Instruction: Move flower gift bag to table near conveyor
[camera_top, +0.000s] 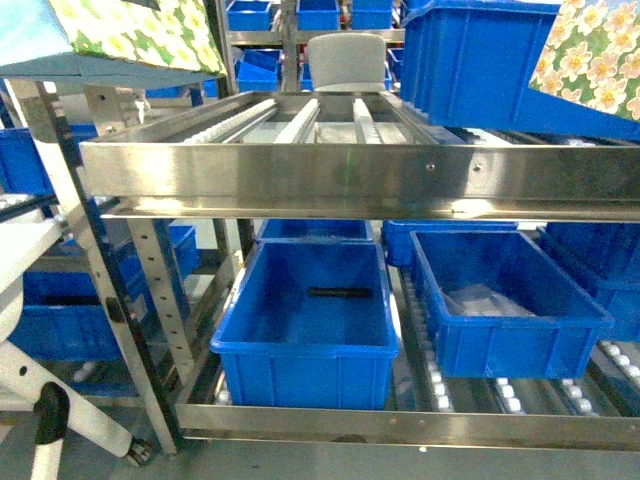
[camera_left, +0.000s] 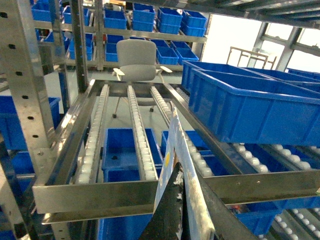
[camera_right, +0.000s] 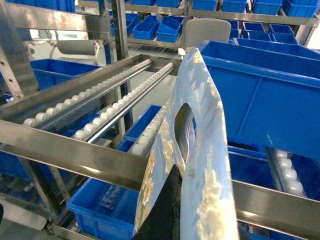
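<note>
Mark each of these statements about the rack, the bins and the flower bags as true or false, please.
1. Each gripper holds a flower gift bag: true, the left bag and the right bag are both clamped at the top edge.
2. The grey chair stands in front of the rack: false, it is behind the conveyor.
3. The lower left blue bin is full of boxes: false, only one small dark item lies inside.
4. A blue bin sits on the upper rollers: true.
</note>
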